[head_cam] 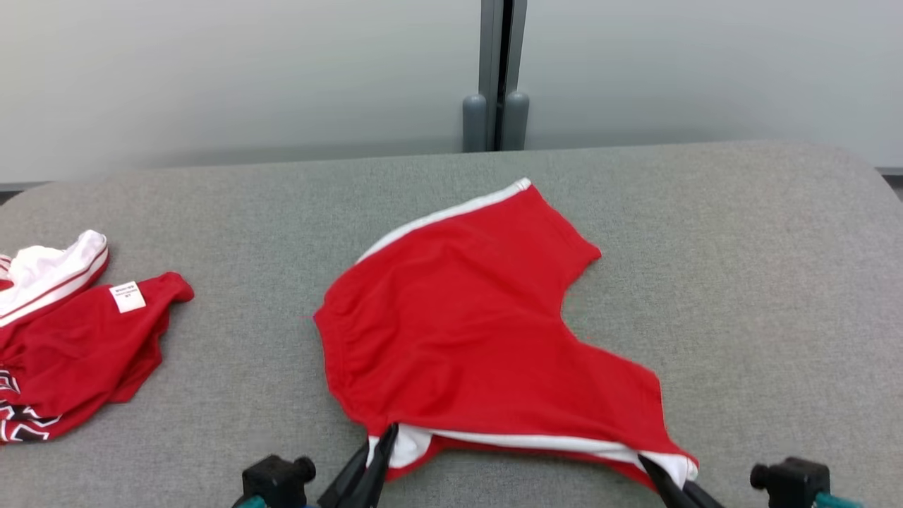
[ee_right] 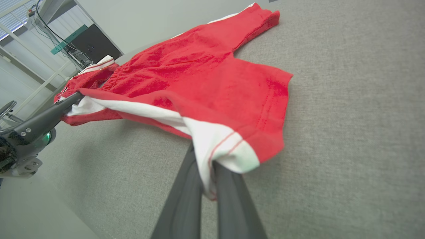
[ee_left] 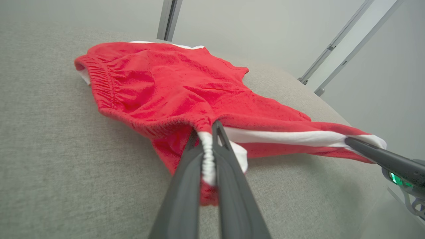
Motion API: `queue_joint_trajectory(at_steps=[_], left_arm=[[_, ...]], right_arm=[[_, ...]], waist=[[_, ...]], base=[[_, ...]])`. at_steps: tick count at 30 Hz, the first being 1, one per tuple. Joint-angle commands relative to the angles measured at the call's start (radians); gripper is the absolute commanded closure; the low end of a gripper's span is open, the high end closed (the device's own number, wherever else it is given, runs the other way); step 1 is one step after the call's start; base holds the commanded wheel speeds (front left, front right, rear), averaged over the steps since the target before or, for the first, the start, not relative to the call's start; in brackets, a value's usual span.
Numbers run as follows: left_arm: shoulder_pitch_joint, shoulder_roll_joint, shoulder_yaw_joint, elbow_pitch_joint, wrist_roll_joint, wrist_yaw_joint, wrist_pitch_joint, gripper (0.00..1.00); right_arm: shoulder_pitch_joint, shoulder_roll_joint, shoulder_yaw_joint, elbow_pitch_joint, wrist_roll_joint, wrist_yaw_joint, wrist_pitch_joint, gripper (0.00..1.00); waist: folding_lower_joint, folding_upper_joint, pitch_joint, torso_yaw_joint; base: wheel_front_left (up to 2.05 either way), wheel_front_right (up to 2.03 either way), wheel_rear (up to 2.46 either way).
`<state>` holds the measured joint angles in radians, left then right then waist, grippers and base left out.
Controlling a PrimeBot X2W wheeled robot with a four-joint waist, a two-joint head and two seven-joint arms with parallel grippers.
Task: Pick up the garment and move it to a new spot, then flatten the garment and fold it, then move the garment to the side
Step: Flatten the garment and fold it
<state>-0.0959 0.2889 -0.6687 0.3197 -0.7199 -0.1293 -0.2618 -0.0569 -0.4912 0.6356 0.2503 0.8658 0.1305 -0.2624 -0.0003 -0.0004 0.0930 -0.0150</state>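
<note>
Head view shows the red shorts spread over the middle of the grey table, one leg reaching toward the table's far edge. The white-striped side is lifted a little at the table's near edge. The left gripper is pinched tight on the waistband corner of the shorts, with white elastic bunched between its fingers. The right gripper is clamped on the white hem corner of the near leg. The white band between them is stretched and raised off the table. A second red and white garment lies crumpled at the table's left end, well apart from the shorts
</note>
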Motion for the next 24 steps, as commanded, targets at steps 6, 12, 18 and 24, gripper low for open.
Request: queue_joint_trajectory(at_steps=[6,12,18,24], left_arm=[[0.072,0.015,-0.003,-0.044,-0.006,0.007,-0.005,1.0],[0.086,0.02,-0.01,-0.068,-0.007,0.009,-0.002,1.0],[0.045,0.015,-0.018,-0.093,-0.014,0.006,0.006,1.0],[-0.044,-0.005,-0.012,-0.097,-0.006,0.002,0.004,1.0]], right_arm=[[0.129,0.002,-0.047,-0.072,-0.023,0.0,0.009,1.0],[0.148,0.009,-0.119,-0.094,-0.034,0.0,0.028,1.0],[0.078,-0.006,-0.184,-0.096,-0.053,0.0,0.05,1.0],[-0.069,-0.027,-0.211,-0.07,-0.087,0.0,0.083,1.0]], waist=[[0.0003,0.0004,-0.039,0.002],[0.0003,0.0004,-0.055,0.011],[0.0003,0.0004,-0.054,0.03],[0.0003,0.0004,-0.018,0.067]], base=[[0.0,0.0,0.0],[0.0,0.0,0.0],[0.0,0.0,0.0],[0.0,0.0,0.0]])
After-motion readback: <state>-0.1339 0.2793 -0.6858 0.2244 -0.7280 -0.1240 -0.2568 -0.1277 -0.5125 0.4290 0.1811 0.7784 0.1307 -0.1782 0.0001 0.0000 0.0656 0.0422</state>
